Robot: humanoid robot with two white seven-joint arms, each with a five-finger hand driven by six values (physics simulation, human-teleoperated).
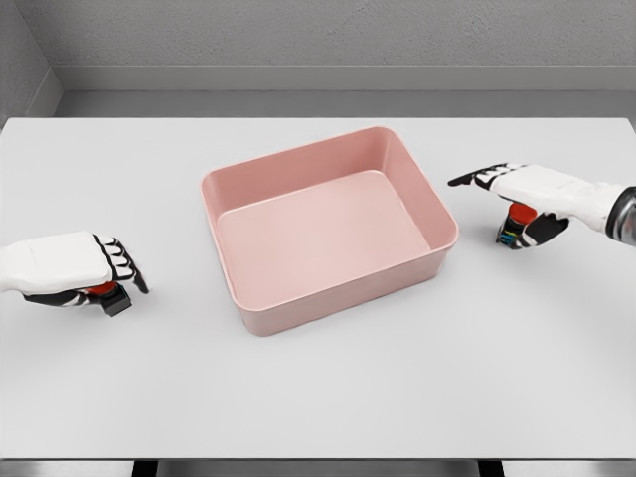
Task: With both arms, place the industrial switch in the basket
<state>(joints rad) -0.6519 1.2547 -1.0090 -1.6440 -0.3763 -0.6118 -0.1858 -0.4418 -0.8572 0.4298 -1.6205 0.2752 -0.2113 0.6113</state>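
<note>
A pink rectangular basket (328, 224) sits in the middle of the white table, nothing inside it. One industrial switch (107, 295), black with a red button, rests on the table at the left. My left hand (111, 278) covers it, fingers curled down over its far side and thumb beneath the palm. A second industrial switch (516, 227), red-topped with a dark base, stands at the right. My right hand (512, 204) hovers just over it, fingers stretched toward the basket and thumb beside the switch.
The table (318, 388) stretches wide in front of the basket. Its far edge meets a grey wall. The basket's rim (452, 234) lies a short way left of the right switch.
</note>
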